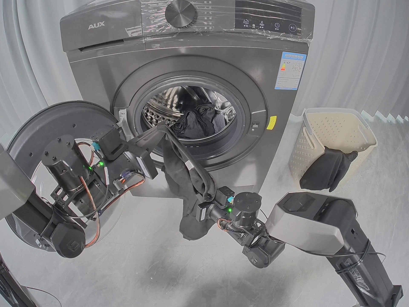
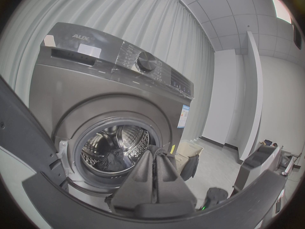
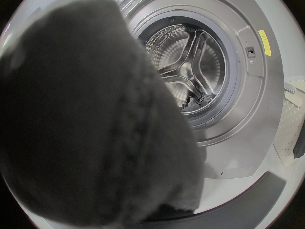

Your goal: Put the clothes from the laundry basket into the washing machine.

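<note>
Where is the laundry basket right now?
In the head view, the laundry basket stands on the floor right of the washing machine, with a dark garment hanging over its rim.

Pale curtains (image 1: 362, 43), glossy grey floor (image 1: 149, 256)

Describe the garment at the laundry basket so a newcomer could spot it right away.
Right of the grey washing machine, on the floor, stands a cream perforated laundry basket. A dark garment hangs over its front rim, outside, apart from the clothes in the drum.
</note>
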Motion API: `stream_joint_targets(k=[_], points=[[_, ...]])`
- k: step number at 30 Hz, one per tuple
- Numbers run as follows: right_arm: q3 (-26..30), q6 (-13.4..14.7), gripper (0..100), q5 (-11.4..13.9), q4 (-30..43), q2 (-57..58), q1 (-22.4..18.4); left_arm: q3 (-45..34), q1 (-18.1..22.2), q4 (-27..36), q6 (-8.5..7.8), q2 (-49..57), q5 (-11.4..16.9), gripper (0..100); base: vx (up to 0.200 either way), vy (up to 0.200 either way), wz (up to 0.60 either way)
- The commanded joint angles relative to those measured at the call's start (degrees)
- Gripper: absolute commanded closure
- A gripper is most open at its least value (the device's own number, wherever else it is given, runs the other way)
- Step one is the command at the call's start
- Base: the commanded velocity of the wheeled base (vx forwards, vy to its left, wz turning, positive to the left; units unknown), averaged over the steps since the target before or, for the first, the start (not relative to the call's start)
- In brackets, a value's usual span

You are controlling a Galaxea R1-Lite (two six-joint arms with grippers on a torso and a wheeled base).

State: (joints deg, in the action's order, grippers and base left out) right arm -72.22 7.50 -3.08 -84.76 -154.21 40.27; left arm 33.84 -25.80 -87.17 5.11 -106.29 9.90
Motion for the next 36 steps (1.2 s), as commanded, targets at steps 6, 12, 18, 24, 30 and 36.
stream_joint_targets(k=[6, 12, 18, 24, 30, 36], points=[[3.22, -0.29, 100, 0.10, 1.70, 10.60, -4.23, -14.51, 6.02, -1.51, -2.03, -0.67, 5.75, 100, 0.000, 0.000, 0.00], [3.05, -0.47, 100, 0.10, 2.58, 13.76, -4.85, -21.18, 5.93, -1.42, -5.20, -3.49, 10.14, 100, 0.000, 0.000, 0.00], [2.87, -0.47, 100, 0.10, 3.02, 14.46, -5.55, -23.73, 6.02, -1.51, -8.10, -7.44, 10.58, 100, 0.000, 0.000, 0.00], [2.87, -0.47, 100, 0.01, 2.94, 14.38, -5.81, -23.82, 6.99, -1.51, -8.98, -11.22, 10.58, 100, 0.000, 0.000, 0.00], [2.61, -0.47, 100, 0.10, 3.02, 14.46, -5.46, -24.70, 6.99, -1.51, -9.24, -12.89, 10.49, 100, 0.000, 0.000, 0.00], [2.43, -0.47, 100, 0.01, 3.02, 14.55, -5.37, -25.23, 6.90, -1.51, -9.68, -13.77, 10.58, 0, 0.000, 0.000, 0.00]])
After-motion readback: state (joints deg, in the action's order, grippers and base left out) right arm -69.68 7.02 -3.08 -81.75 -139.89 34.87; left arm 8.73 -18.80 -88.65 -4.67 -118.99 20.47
